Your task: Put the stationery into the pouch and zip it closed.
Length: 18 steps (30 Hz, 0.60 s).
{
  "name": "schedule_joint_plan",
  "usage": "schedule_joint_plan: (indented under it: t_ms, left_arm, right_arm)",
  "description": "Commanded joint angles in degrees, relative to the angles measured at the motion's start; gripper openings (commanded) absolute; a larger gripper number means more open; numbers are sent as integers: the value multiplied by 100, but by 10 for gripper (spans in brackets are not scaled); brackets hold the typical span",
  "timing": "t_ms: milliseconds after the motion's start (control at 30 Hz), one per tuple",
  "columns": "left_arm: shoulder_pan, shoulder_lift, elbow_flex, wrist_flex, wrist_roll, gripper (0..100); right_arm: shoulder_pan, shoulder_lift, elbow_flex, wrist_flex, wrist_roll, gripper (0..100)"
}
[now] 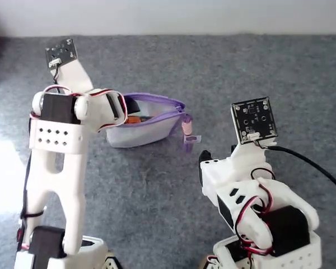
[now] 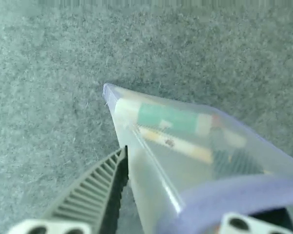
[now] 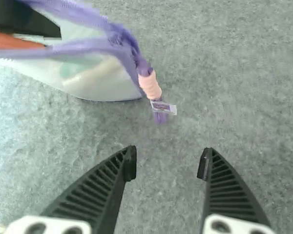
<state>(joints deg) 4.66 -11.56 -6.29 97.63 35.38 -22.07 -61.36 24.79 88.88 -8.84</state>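
Observation:
A translucent pouch with a purple zipper lies on the grey carpet, its mouth gaping. Through its wall I see a white stick with a green label and a pale yellow pen-like piece. Something orange shows in the mouth. My left gripper is open at the pouch's left end. One finger is outside the wall and the other goes inside the rim. The pink zipper pull hangs at the pouch's right end. My right gripper stands open just short of it, holding nothing.
Bare grey carpet stretches behind and to the right of the pouch. A small printed tag dangles under the zipper pull. The right arm's base and black cable take up the near right corner.

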Motion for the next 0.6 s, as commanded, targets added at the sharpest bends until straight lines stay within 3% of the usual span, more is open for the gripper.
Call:
schedule_joint_plan:
  t_ms: [0,300,567]
  left_arm:
    - [53,-404,-418,70,79,317]
    - [9,-580,-312,299,-70,292]
    - [9,-932,-75,281,-79,8]
  right_arm:
    - [-4,-22,97,-22,-62,221]
    - [13,-40,149,-22,-62,221]
    - [13,-40,149,-22,-62,221]
